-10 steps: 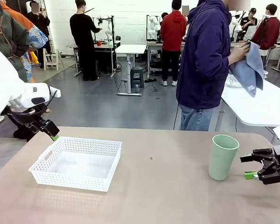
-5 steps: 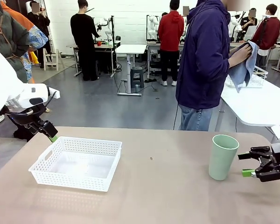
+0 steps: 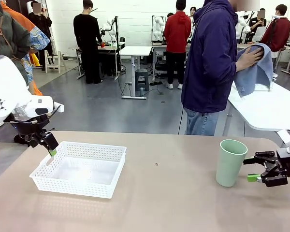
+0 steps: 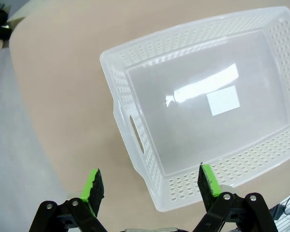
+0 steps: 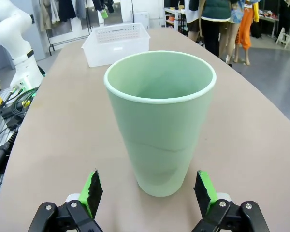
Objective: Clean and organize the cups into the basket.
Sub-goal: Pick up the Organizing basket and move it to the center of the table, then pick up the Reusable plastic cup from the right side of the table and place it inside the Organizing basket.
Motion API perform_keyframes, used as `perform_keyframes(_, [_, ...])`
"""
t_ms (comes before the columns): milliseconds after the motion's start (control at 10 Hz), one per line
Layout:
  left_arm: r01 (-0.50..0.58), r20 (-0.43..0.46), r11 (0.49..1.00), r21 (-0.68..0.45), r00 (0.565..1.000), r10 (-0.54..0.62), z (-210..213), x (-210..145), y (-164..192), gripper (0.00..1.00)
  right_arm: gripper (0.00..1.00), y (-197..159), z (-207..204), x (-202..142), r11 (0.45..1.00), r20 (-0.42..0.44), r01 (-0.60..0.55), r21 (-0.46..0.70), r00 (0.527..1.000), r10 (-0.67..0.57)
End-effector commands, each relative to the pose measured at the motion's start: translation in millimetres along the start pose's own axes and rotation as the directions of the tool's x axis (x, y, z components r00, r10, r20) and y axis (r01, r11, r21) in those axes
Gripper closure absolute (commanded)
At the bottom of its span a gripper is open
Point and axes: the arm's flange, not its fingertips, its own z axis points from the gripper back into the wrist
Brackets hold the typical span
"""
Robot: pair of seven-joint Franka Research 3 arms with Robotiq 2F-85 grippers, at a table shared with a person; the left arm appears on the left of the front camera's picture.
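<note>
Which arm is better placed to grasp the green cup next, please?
The right arm. The right gripper, open, is beside the upright green cup, which stands centred ahead of it. The left gripper, also open, hangs over the basket at its left end, across the table.

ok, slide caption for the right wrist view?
Open right tool faces upright pale mint green matte tumbler, untouched; white lattice-mesh plastic basket beyond.

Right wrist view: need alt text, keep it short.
A pale mint green cup stands upright and empty on the tan table, straight ahead of the open right gripper, whose green pads frame the cup without touching it. Farther across the table sits the white mesh basket, with nothing visible inside.
</note>
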Motion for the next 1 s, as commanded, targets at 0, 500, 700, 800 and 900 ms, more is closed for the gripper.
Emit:
perform_keyframes(0, [-0.007,-0.047,0.999,0.038,0.999,0.008,-1,8,5,0.0,0.0,-11,-9,-9,1.0,0.05,-0.025,0.015,0.998,0.024])
perform_keyframes(500, [0.039,-0.069,0.997,0.064,0.997,-0.034,-11,-8,-2,0.0,0.0,-19,-36,-21,1.0,0.041,0.003,0.031,0.999,-0.004])
perform_keyframes(700, [0.042,-0.067,0.997,0.066,0.997,-0.037,-12,-9,-3,0.0,0.0,-19,-49,-19,0.998,0.047,-0.01,0.054,0.999,0.007])
perform_keyframes(800, [0.05,-0.071,0.997,0.065,0.996,-0.045,-13,-10,-4,0.0,0.0,-20,-55,-18,0.998,0.05,-0.02,0.06,0.999,0.017])
perform_keyframes(900, [0.06,-0.074,0.996,0.069,0.996,-0.054,-14,-11,-6,0.0,0.0,-23,-60,-17,0.998,0.053,-0.02,0.06,0.998,0.017])
